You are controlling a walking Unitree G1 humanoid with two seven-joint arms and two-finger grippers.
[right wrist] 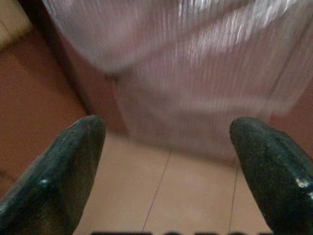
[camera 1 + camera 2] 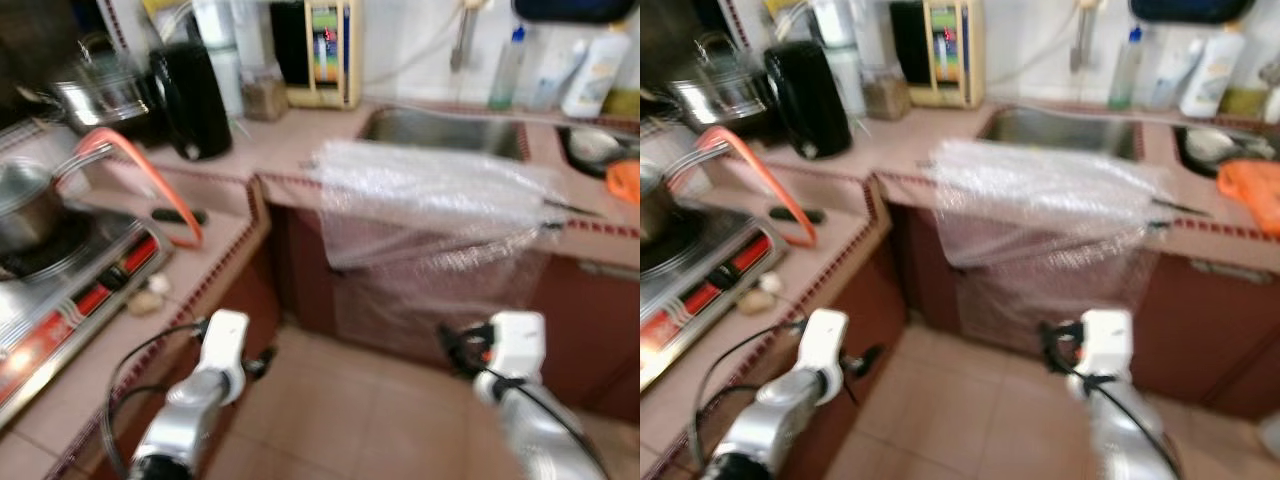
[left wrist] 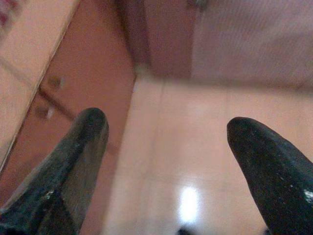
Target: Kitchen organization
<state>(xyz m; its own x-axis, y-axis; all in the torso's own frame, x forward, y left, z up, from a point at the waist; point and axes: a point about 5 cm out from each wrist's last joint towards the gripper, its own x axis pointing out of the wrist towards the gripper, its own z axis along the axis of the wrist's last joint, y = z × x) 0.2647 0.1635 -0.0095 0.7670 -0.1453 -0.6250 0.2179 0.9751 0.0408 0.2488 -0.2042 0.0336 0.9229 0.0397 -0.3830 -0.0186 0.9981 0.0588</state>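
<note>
Pink-tiled counter (image 2: 270,140), brown cabinets (image 2: 590,320), tan floor tiles (image 2: 350,410); blurred.

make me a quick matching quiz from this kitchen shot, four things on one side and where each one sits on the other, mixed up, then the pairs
Things:
1. bubble wrap sheet
2. black kettle
3. pot with lid
4. orange hose

Places:
A. on the stove, at the robot's left
B. draped over the counter edge in front of the sink
C. arching over the counter beside the stove
D. on the counter in the back corner

Pairs: 1-B, 2-D, 3-A, 4-C
</note>
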